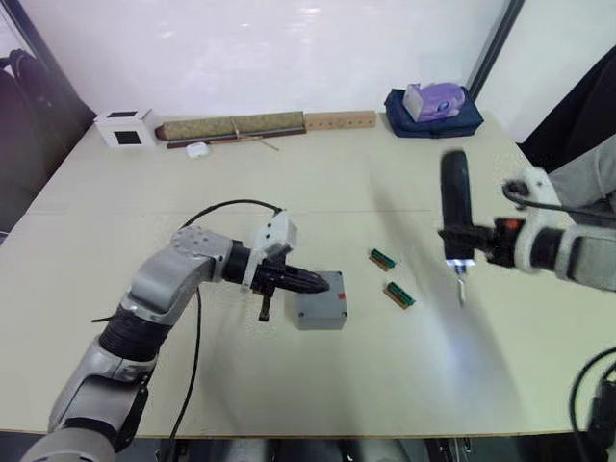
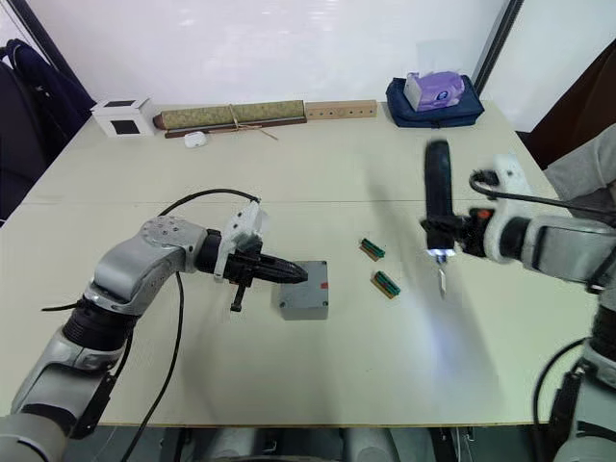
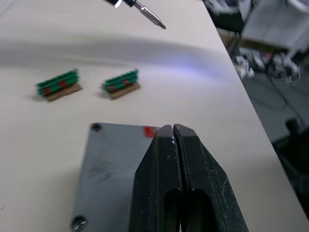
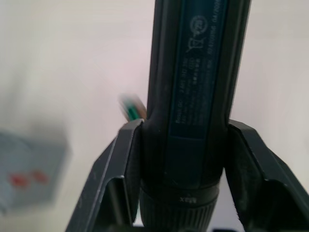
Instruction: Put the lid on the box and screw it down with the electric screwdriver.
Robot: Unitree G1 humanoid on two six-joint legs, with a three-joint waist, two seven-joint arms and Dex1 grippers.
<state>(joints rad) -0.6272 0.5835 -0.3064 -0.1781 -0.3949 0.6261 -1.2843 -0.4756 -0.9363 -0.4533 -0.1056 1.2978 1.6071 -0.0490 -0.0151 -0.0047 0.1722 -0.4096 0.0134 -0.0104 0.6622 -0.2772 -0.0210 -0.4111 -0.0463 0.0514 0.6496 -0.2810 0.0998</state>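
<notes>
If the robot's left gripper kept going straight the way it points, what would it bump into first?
Probably the nearer small green circuit board. The left gripper, fingers shut, hovers over the grey metal lid on the box, pointing across it towards the boards; height is hard to judge.

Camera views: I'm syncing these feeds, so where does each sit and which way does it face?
Left and right eye views: head, looking down over the table; both arms show.
Left wrist view: along the shut left gripper hovering over the lid of the box.
Right wrist view: along the right gripper clamping the electric screwdriver.
Shared: the box, green circuit boards, screwdriver bit.
</notes>
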